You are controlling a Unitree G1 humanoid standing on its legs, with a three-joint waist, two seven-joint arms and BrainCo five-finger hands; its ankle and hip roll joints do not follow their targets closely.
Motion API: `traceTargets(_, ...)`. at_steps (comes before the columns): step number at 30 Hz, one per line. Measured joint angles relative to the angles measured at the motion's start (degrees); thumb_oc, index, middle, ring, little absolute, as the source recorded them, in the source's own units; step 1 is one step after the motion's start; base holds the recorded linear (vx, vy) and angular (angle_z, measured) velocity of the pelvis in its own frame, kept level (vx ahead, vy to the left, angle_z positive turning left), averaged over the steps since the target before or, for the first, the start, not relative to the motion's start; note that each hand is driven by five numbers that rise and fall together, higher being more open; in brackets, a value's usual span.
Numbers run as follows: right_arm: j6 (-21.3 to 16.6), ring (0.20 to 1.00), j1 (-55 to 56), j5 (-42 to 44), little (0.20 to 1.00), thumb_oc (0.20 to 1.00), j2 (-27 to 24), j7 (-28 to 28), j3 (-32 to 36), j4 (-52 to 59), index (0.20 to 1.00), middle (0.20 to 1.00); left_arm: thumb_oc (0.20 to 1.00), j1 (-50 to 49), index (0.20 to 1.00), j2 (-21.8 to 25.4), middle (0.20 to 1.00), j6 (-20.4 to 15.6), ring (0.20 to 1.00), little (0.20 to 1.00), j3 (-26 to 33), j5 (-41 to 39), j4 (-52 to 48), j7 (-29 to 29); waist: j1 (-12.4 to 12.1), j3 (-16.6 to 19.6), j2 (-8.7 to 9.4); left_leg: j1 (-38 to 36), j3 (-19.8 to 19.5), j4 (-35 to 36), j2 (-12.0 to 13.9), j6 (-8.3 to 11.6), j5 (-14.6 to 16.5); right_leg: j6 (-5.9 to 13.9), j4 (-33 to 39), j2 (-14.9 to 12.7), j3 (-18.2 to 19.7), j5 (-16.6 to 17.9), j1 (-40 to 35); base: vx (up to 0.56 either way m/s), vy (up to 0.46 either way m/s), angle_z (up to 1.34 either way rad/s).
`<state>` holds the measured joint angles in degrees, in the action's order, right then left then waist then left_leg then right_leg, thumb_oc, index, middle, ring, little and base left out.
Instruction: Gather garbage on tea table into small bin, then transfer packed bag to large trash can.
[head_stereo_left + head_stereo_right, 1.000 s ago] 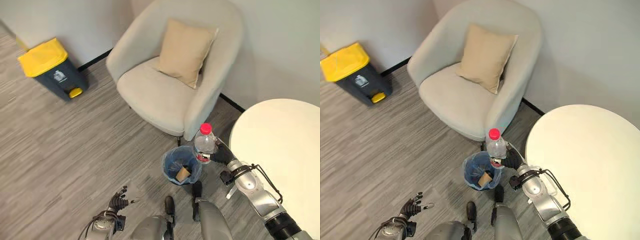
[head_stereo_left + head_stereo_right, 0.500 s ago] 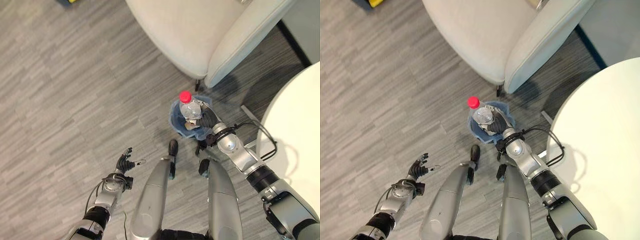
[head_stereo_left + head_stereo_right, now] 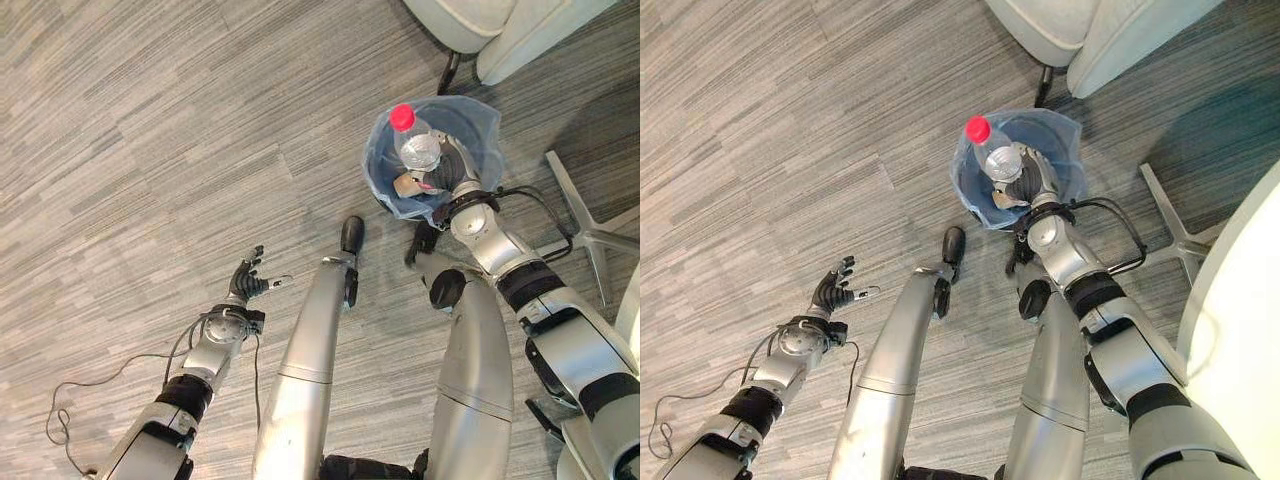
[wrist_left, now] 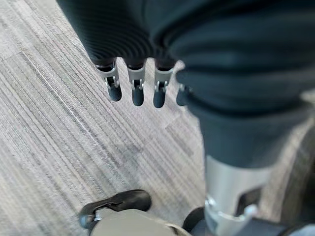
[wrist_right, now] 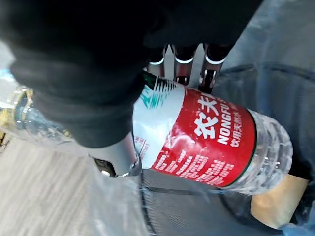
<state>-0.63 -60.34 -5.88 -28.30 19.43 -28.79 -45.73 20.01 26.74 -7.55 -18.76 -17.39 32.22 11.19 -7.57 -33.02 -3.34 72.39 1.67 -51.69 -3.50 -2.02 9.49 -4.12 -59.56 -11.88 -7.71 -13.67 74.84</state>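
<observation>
While your left hand hangs low over the grey plank floor with its fingers spread loose and nothing in them, all the action is on your right side. Your right hand is wrapped round the water bottle, fingers curled over the label, thumb clamped on the near side, and you can see that grip plainly in the right wrist view, where the red-and-white label sits under your fingers.

Now the bottle itself: clear plastic, empty or nearly so, red cap on, leaning with the cap toward the bin's left rim and its base down inside the mouth of the small bin. That bin is dark mesh lined with a blue bag, and a tan scrap, likely cardboard, already lies in the bottom.

So where are you? I'd say mid first stage: at least one piece binned, this bottle over the opening but not yet let go. Whether the tea table, at your right edge, holds more rubbish, you cannot tell from here. Bagging up and the walk to the large can remain.

Beyond the bin, the cream armchair's front edge marks the far limit.
</observation>
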Motion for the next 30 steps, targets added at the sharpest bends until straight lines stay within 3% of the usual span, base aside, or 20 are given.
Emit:
traceTargets(7,0.0,1.0,2.4,-0.2,1.0,1.0,-3.4,0.5,-2.3,1.5,1.0,1.0,1.0,0.6,1.0,-0.8,1.0,0.4,1.0,1.0,-1.2,0.0,1.3,0.0,1.2,0.0,-0.02,-4.6,1.5,4.8,0.3,0.13,-2.3,-0.05,4.7,0.5,0.9,3.3,-3.8,0.02,-0.002,-0.17)
traceTargets(9,0.2,1.0,4.0,-3.1,1.0,1.0,-4.4,0.5,-3.1,3.9,1.0,1.0,1.0,0.6,1.0,-0.9,1.0,0.3,1.0,1.0,-1.2,0.1,1.1,0.0,1.4,0.1,0.01,-6.0,1.8,5.4,0.3,0.06,-2.3,0.16,5.7,0.5,1.1,3.4,-5.1,0.01,-0.022,-0.04)
traceTargets(12,1.0,1.0,7.4,-15.4,1.0,1.0,-5.6,0.2,-8.0,9.2,1.0,1.0,1.0,0.5,1.0,-1.2,1.0,0.4,1.0,1.0,-0.9,0.8,1.4,0.1,2.6,0.5,0.03,-9.5,2.2,9.8,0.3,-0.77,-3.4,0.64,9.7,0.8,1.1,4.5,-8.5,0.0,-0.028,-0.06)
traceTargets(16,1.2,1.0,9.6,-20.0,1.0,1.0,-5.2,-0.6,-9.7,8.8,1.0,1.0,1.0,0.5,1.0,-1.4,1.0,0.4,1.0,1.0,-0.8,1.3,1.4,0.1,3.1,1.3,0.07,-10.5,2.3,11.8,0.3,-1.0,-4.3,1.26,12.1,1.3,1.3,5.1,-9.5,0.0,-0.027,-0.07)
traceTargets(19,1.2,1.0,9.8,-23.5,1.0,1.0,-3.0,-1.4,-13.1,4.5,1.0,1.0,1.0,0.2,1.0,-1.4,1.0,0.5,1.0,1.0,-1.0,2.8,1.8,0.1,3.3,3.2,0.3,-10.1,2.2,12.2,0.3,-1.0,-4.5,1.43,12.7,1.4,1.3,5.5,-9.2,0.01,-0.049,-0.02)
traceTargets(20,1.5,1.0,9.9,-24.6,1.0,1.0,-1.5,-1.8,-14.8,1.8,1.0,1.0,1.0,-0.2,1.0,-1.4,1.0,0.5,1.0,1.0,-0.9,2.8,1.7,0.1,3.2,5.5,0.42,-8.3,2.2,12.1,0.3,-0.77,-4.5,1.47,12.6,1.4,1.3,5.6,-7.4,0.0,-0.039,0.04)
traceTargets(26,2.6,1.0,5.8,-25.7,1.0,1.0,2.4,-3.1,-20.7,-9.2,1.0,1.0,1.0,-0.1,1.0,-0.7,1.0,-0.1,1.0,1.0,-1.5,2.7,1.6,0.7,2.5,5.7,0.22,-4.9,2.2,10.0,-0.3,-0.7,-4.6,1.82,9.1,0.4,1.3,5.0,-3.6,0.0,-0.036,0.08)
traceTargets(28,3.7,1.0,4.3,-25.7,1.0,1.0,3.1,-4.1,-22.5,-13.5,1.0,1.0,1.0,0.1,1.0,-0.5,1.0,-0.2,1.0,1.0,-1.5,2.6,1.6,0.8,1.4,5.7,0.21,-2.4,1.8,7.9,-0.4,-0.15,-4.2,0.75,6.6,0.0,1.2,4.3,-1.2,0.01,-0.033,0.19)
traceTargets(29,3.7,0.906,4.3,-25.7,0.906,0.906,3.3,-4.7,-22.4,-14.6,0.906,0.906,1.0,0.1,1.0,-0.4,1.0,-0.2,1.0,1.0,-1.8,2.6,1.7,0.8,0.8,5.7,0.16,-1.5,1.7,7.2,-0.6,-0.09,-4.2,0.45,5.5,-0.4,1.1,3.9,-0.2,0.0,-0.025,0.15)
traceTargets(30,3.9,0.432,4.3,-25.7,0.432,0.432,3.8,-5.0,-22.4,-15.6,0.432,0.432,1.0,0.1,1.0,-0.3,1.0,-0.2,1.0,1.0,-2.2,2.6,1.8,0.8,0.5,5.6,0.13,-1.1,1.7,6.8,-0.7,0.01,-4.1,0.2,4.8,-0.5,1.1,3.7,0.3,0.0,-0.012,0.13)
